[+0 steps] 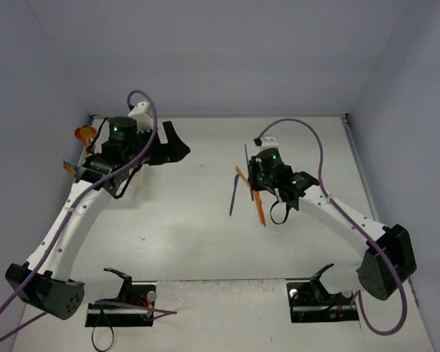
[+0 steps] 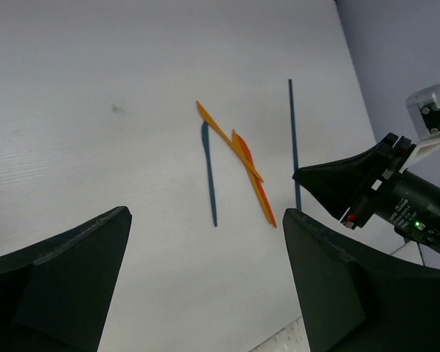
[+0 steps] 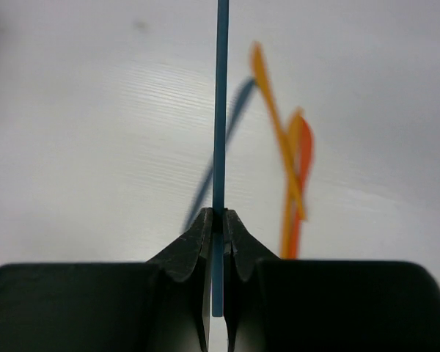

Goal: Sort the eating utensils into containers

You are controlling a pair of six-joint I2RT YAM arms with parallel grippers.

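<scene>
The right pincer (image 3: 218, 216) is clamped narrow on a thin blue stick (image 3: 221, 110), gripping it between its middle and its near end, so that the longer part juts away toward the far side of the table (image 1: 191, 235). The stick is clear of the table. Below it lie the other utensils, bunched together: a blue utensil (image 2: 209, 176), a long orange utensil (image 2: 227, 136) crossing a shorter red-orange one (image 2: 255, 183). The left pincer (image 2: 207, 213) hangs wide open and empty over the far-left part of the table, looking back at this bunch. The containers do not show plainly in any view, so the bin to aim for must be found first. The step in hand looks like passing the stick to the left pincer. With so much length beyond the grip, the free end will likely swing and sag, so a straight lift before any sideways travel seems wise, to avoid sweeping the orange pair or the blue utensil beside it. Turning the wrist slowly should keep the far tip from catching the left arm. At the bin, it is probably best to tip the stick end-down and release low.
</scene>
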